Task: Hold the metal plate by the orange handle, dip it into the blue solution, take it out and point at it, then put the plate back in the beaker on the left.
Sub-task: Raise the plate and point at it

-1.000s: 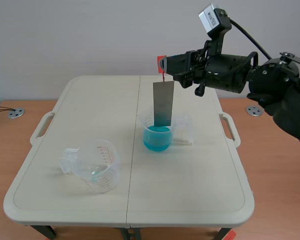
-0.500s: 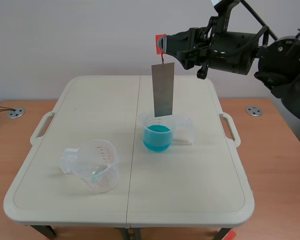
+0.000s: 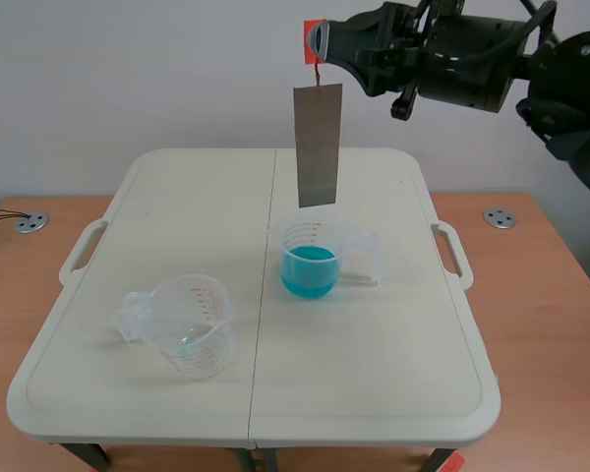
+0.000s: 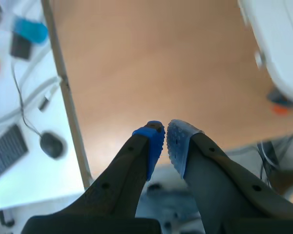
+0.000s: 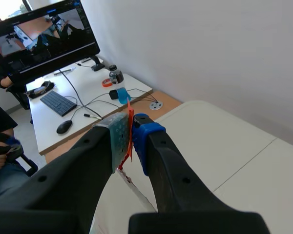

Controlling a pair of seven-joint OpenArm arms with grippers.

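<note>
Plate [image 3: 318,145] hangs upright above the blue beaker [image 3: 310,261], clear of its rim, orange handle [image 3: 313,44] pinched in the right gripper [image 5: 130,134]. Left gripper [image 4: 164,142] closed, empty. Judged thin, stiff, light, probably wet, free to swing; handle is the only proper hold.

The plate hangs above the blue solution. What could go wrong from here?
The metal plate hangs freely from the orange handle pinched in the right gripper, so it may swing when moved. If wet, it could drip on the table on its way to the left beaker.
</note>
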